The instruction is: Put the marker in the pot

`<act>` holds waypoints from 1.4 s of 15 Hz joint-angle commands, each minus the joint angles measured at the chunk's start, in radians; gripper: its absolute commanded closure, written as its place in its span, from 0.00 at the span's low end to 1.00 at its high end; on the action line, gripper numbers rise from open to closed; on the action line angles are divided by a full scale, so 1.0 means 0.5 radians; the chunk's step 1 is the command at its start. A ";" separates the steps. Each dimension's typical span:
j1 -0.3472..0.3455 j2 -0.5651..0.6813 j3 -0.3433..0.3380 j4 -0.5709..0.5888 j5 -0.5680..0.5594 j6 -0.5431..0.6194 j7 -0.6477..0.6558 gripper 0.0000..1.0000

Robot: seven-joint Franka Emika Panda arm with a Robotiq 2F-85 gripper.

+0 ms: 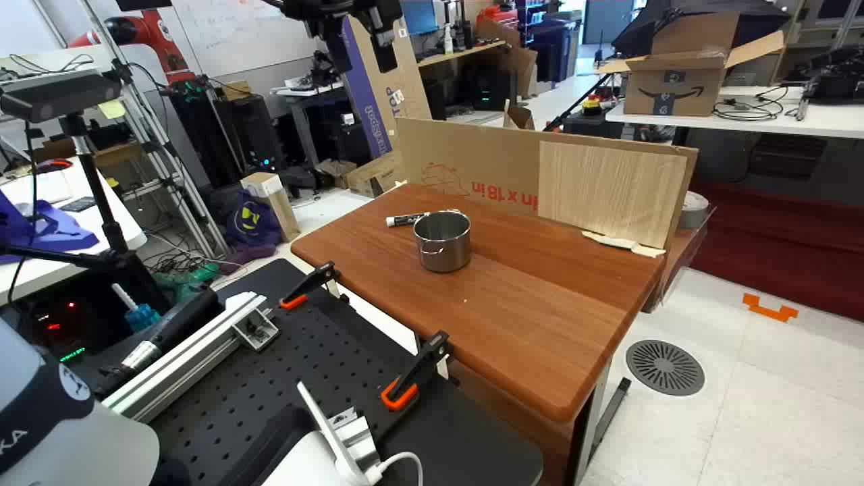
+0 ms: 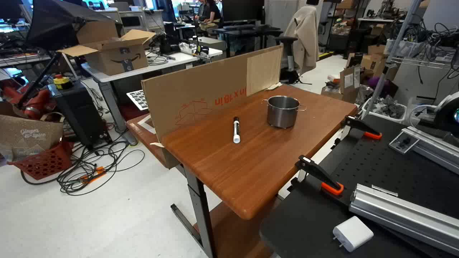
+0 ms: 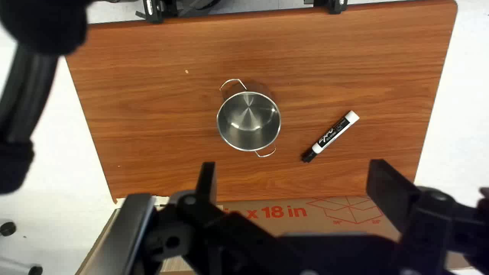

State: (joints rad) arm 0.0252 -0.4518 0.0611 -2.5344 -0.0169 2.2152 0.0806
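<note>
Wrist view is looking down past a black two-fingered pincer [image 3: 293,173], whose fingers [image 3: 207,181] are standing wide apart. A slim white-and-black pen-shaped marker [image 3: 331,136] is lying on its side on a reddish-brown wood-grained table [image 3: 145,114], near a small round two-handled silvery steel pot [image 3: 248,131] but apart from it. The pot is standing upright, its round mouth facing up and bright highlights glinting on its inner wall. The marker's black end is slanting toward a long brown cardboard panel [image 2: 215,84] with red printing, which is standing on edge along one long side of the table, while its white end is pointing away from that panel. A pale wood-grained sheet [image 2: 263,71] is covering part of the panel. In an exterior view, the pot is hiding part of the marker [image 1: 401,220], and the pincer [image 1: 363,66] is hanging high up with its fingers pointing downward. Along the table's opposite long side, two black-and-orange clamps [image 2: 317,172] are sitting beside a black perforated board [image 2: 376,172]. A brown cardboard box [image 1: 671,91] with a printed curved arrow is standing in the background in both exterior views, its flaps spreading outward.
</note>
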 commanded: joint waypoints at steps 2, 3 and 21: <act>0.002 0.000 -0.002 0.006 -0.001 -0.005 0.001 0.00; 0.002 0.000 -0.002 0.007 -0.001 -0.005 0.001 0.00; 0.029 0.108 0.063 0.026 0.076 0.038 0.197 0.00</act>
State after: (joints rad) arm 0.0322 -0.4412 0.0689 -2.5359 -0.0088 2.2153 0.1081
